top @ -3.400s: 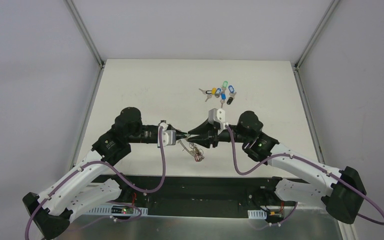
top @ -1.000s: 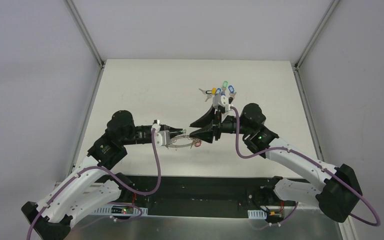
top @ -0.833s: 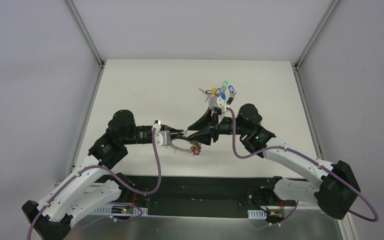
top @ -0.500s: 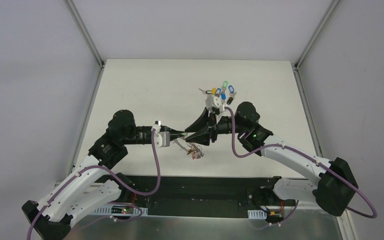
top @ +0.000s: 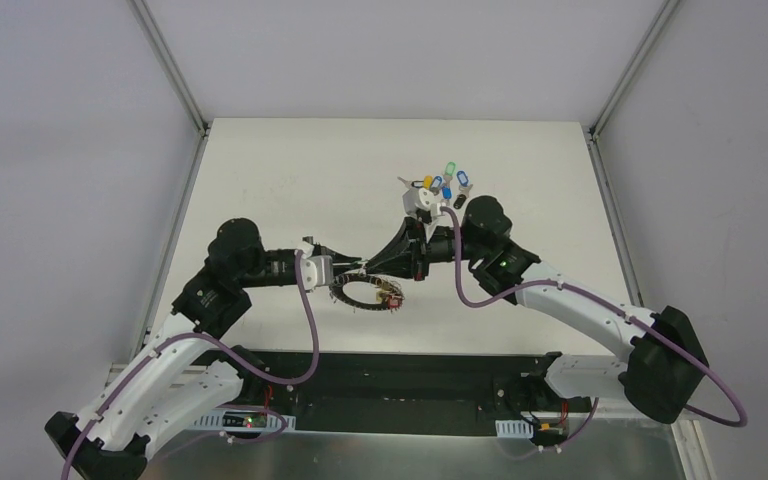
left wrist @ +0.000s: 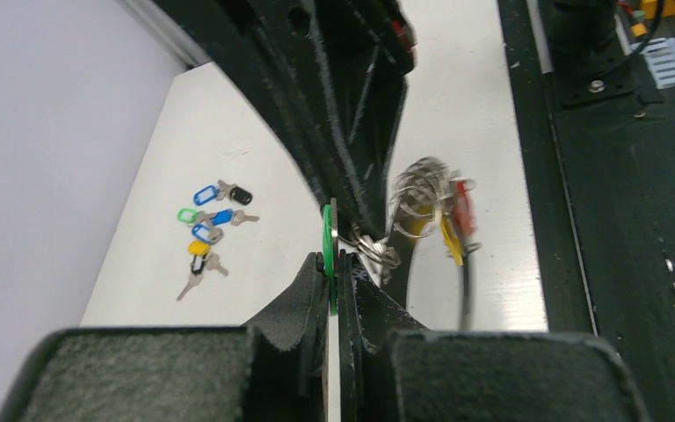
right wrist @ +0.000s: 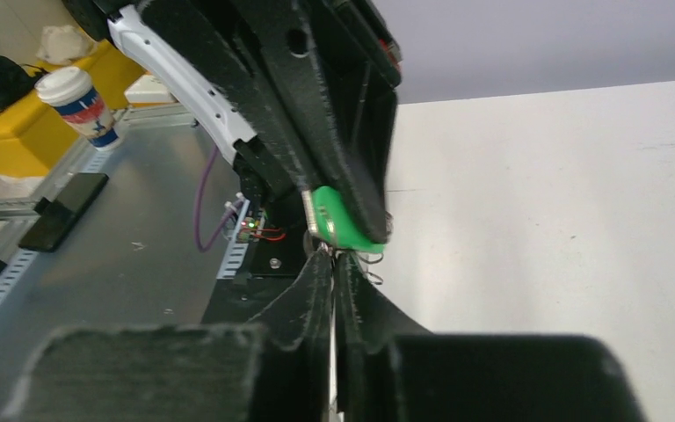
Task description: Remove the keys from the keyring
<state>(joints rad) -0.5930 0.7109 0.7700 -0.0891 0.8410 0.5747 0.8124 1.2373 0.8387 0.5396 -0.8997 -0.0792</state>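
Observation:
The keyring (top: pixel 358 305) hangs high above the table between the two grippers, its flat face turned up and its rim fringed with wire loops. A red-tagged key (top: pixel 393 298) hangs at its right edge. In the left wrist view the ring's wire loops (left wrist: pixel 417 186), the red tag (left wrist: pixel 464 204) and a yellow tag (left wrist: pixel 448 239) dangle together. My left gripper (top: pixel 353 268) (left wrist: pixel 333 257) is shut on a green tag (left wrist: pixel 326 230) joined to the ring. My right gripper (top: pixel 373 268) (right wrist: pixel 331 257) meets it tip to tip, shut on a thin wire loop beside that green tag (right wrist: pixel 344 225).
Several loose keys with blue, green, yellow and black tags (top: pixel 441 185) (left wrist: pixel 208 230) lie on the white table behind the right wrist. The black base plate (top: pixel 410 372) runs along the near edge. Metal frame posts (top: pixel 168 65) stand at the back corners.
The keyring has swung from hanging edge-on to face-up below the grippers. The right gripper has moved left and now meets the left gripper's tips. The left arm has shifted slightly left.

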